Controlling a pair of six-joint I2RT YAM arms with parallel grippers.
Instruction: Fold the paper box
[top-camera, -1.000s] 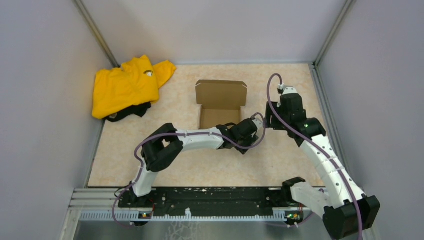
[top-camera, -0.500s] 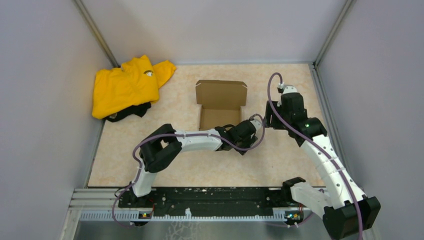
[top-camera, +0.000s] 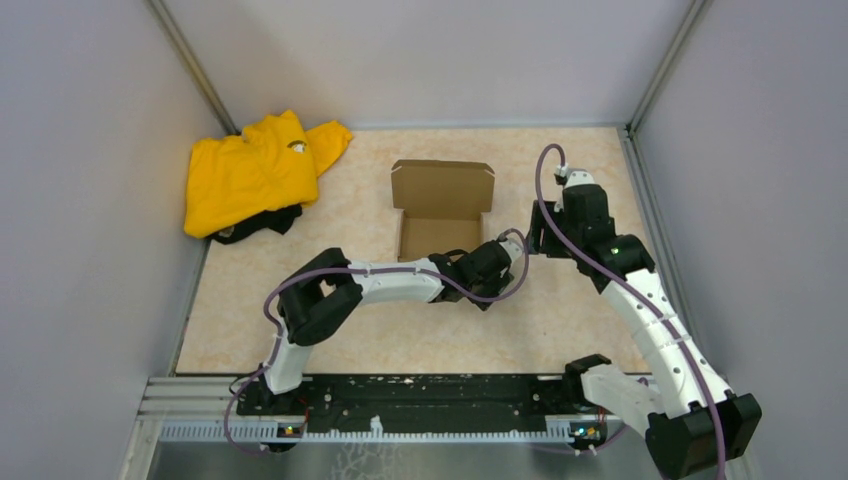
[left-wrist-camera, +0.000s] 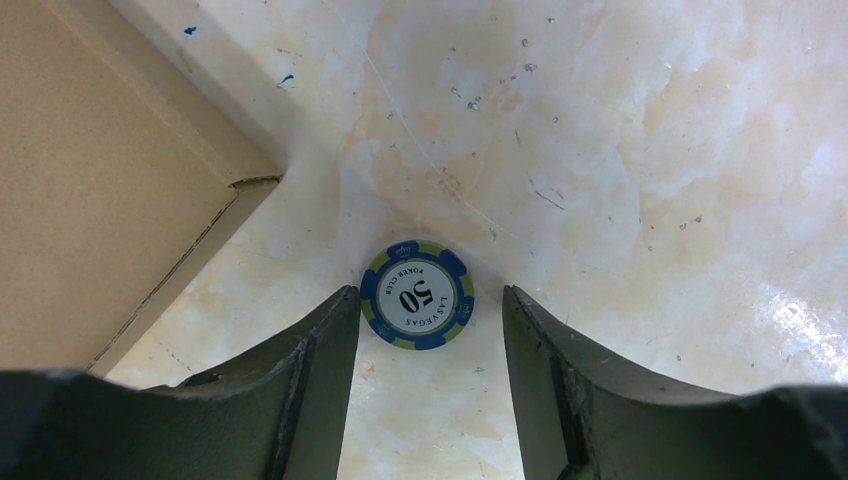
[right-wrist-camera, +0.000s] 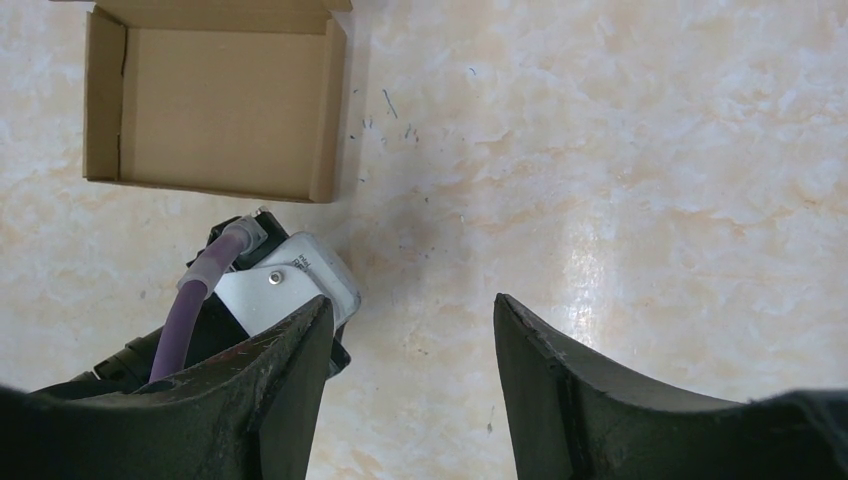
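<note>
From the top camera, the left gripper (top-camera: 487, 272) is mostly hiding under its own black wrist, so its fingers are hard to make out there. The left arm is reaching forward and to the right, the elbow bending low over the beige marbled table (top-camera: 400, 335). The plain brown cardboard box (top-camera: 443, 205) is lying open just beyond this gripper, its lid flap spreading out on the far side. The right gripper (top-camera: 555, 228) is hanging just to the right of the box, on the right arm, which is rising steeply and then bending over; its fingertips are also not showing clearly. A crumpled yellow cloth garment (top-camera: 250, 175) is lying well apart, far to the left of both tools.

In the left wrist camera, the left gripper (left-wrist-camera: 428, 305) is holding its two dark fingers spread. A round blue and green poker chip (left-wrist-camera: 417, 294) is lying flat on the table between the fingertips, closer to the left finger; I cannot tell if it is touching. Its white centre is reading "50", with "POKER CLUB" and "LAS VEGAS" around. A corner of the box (left-wrist-camera: 100, 170) is filling the space ahead and left of the fingers, cut off by the picture edge.

In the right wrist camera, the right gripper (right-wrist-camera: 411, 305) is also standing spread, with table surface showing between the fingers. The box (right-wrist-camera: 215, 100) is sitting ahead and to the left, its inside facing the camera and its far flap cut off at the top. Just beside the left finger, the left arm's wrist with a purple cable (right-wrist-camera: 200, 290) is showing, partly hidden by that finger.
</note>
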